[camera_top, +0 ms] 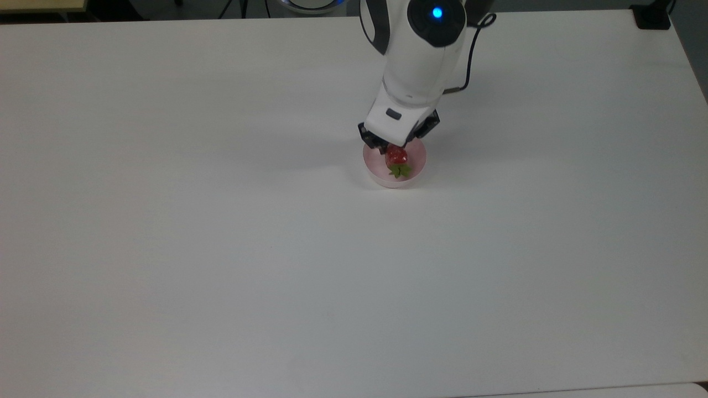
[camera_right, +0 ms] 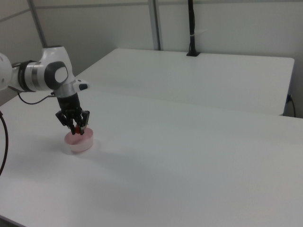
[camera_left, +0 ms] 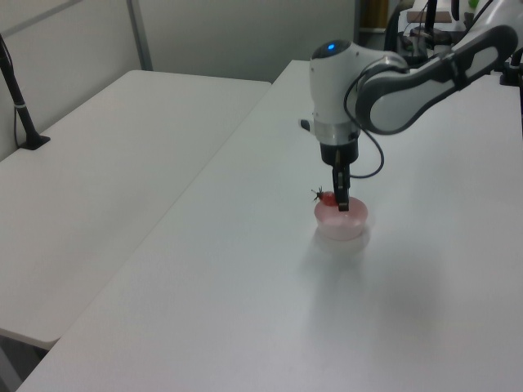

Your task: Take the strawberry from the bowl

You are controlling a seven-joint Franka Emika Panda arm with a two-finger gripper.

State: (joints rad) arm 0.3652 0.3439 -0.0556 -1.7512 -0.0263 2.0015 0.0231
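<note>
The gripper (camera_top: 394, 150) points straight down over the bowl (camera_top: 415, 165), with its two dark fingers (camera_right: 71, 124) pinching the strawberry (camera_top: 396, 157) between them. In the left view the strawberry (camera_left: 328, 197) hangs clear above the rim of the bowl (camera_left: 343, 224); it is not touching the bowl. The green leaves of the fruit face the top view's lower edge and, in the left view, stick out toward the left view's left. The red body sits between the fingers.

The bowl is pale pink and round. It stands upright on the white table (camera_top: 221, 249), directly beneath the gripper (camera_left: 341, 200). In the right view the bowl (camera_right: 79, 141) lies near the right view's left edge, with the gripper (camera_right: 74, 126) just above it.

The arm (camera_top: 420, 61) enters from the top view's upper edge and carries a lit blue indicator. A black cable (camera_top: 470, 52) loops from the wrist on the top view's right side.

A second white table (camera_left: 106, 171) stands alongside, on the left view's left. A black post (camera_right: 191, 28) rises from its far edge in the right view.
</note>
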